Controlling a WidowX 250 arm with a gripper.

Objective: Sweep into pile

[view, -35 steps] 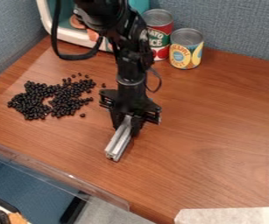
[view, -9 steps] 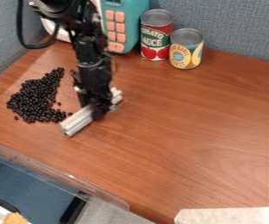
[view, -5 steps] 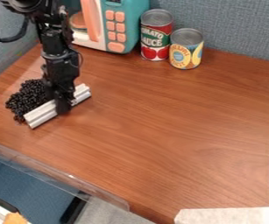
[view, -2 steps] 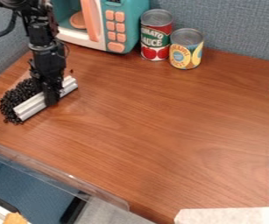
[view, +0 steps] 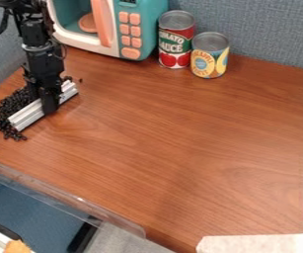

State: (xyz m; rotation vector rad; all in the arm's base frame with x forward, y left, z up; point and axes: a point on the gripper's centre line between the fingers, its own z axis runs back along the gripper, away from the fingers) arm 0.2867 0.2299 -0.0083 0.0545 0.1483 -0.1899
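Observation:
At the left of the table, my gripper (view: 49, 106) is low over the wood and shut on a silver metal bar (view: 27, 116). The bar lies slantwise, its lower left end toward the front and its other end to the right of the fingers. Black beans (view: 10, 105) are heaped against the bar's far left side, several of them spilling past its front end. A few beans show behind the gripper, with a stray one to its right. The arm hides part of the heap.
A toy microwave (view: 129, 29) stands at the back, with a red tomato can (view: 174, 42) and a yellow-labelled can (view: 209, 57) beside it. Grey partitions border the back and left. A clear plastic edge (view: 68, 196) runs along the front left; pale tape marks the right.
From the middle of the table, my gripper has moved left with the bar, and lately a little further left and back. The beans have been pushed left into a narrower, denser band.

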